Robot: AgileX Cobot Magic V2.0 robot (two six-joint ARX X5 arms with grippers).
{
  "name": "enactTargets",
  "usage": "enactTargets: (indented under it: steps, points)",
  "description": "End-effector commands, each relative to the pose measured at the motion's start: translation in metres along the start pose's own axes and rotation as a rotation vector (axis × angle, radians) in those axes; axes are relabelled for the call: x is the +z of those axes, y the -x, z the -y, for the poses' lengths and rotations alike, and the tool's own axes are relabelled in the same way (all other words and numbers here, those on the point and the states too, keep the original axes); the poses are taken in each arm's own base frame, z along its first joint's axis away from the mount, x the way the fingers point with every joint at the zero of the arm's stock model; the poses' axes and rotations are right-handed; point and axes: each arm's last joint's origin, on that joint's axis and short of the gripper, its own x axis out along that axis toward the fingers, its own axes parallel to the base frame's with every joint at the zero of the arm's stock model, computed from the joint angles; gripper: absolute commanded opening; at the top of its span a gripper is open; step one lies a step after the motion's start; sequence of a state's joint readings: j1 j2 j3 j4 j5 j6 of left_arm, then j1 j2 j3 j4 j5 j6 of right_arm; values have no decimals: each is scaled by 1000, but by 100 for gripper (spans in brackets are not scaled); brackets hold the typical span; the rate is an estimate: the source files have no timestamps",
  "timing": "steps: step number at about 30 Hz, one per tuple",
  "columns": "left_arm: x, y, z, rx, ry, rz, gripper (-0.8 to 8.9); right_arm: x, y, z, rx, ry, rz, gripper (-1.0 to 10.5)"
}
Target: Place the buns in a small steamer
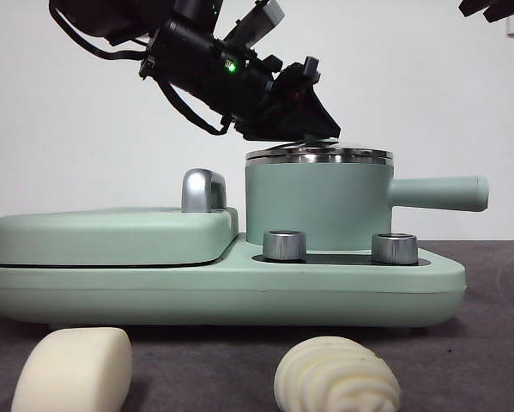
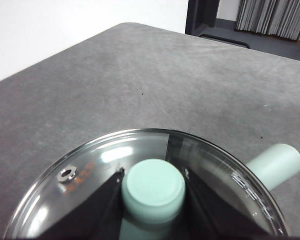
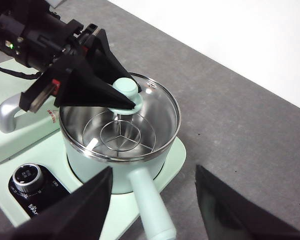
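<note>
The small steamer [image 1: 317, 206] stands on the right of its mint green base, handle pointing right, glass lid [image 2: 89, 170] on its steel rim. My left gripper [image 1: 312, 129] reaches down from the upper left, its jaws pressed on both sides of the lid's green knob [image 2: 154, 192]. The right wrist view shows that gripper [image 3: 127, 92] on the knob and a wire rack inside the steamer [image 3: 89, 165]. The buns lie on the table in front: a smooth one [image 1: 72, 369] at left, a ribbed one [image 1: 336, 375] at right. My right gripper [image 3: 154, 170] hangs open high above the steamer's handle.
A flat lidded grill section [image 1: 111, 236] with a chrome handle [image 1: 203, 190] fills the left of the base [image 1: 239, 287]. Two steel dials [image 1: 284, 245] [image 1: 394, 248] sit in front of the steamer. Grey tabletop [image 2: 139, 75] lies beyond the steamer, ending at a white wall.
</note>
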State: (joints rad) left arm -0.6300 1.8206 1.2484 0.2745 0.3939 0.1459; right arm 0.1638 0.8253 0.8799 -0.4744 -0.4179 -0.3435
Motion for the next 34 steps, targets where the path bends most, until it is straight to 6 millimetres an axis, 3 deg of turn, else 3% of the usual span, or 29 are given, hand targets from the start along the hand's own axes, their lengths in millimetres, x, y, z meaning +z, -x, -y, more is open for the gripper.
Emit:
enactTargets:
  steps: [1,10,19,28,34]
  points:
    - [-1,-7,0,-4,-4,0,10,6,2,1,-2,7,20,264]
    - [3,-5,0,1,-8,9,10,5,2,0,0,4,14,264]
    - [28,15,4,22,-35,76,10,5,2,0,0,4,14,264]
    - [62,50,9,43,-48,140,10,5,2,0,0,4,14,264]
    - [76,89,12,110,42,61,11,6,1,0,7,-22,17,264]
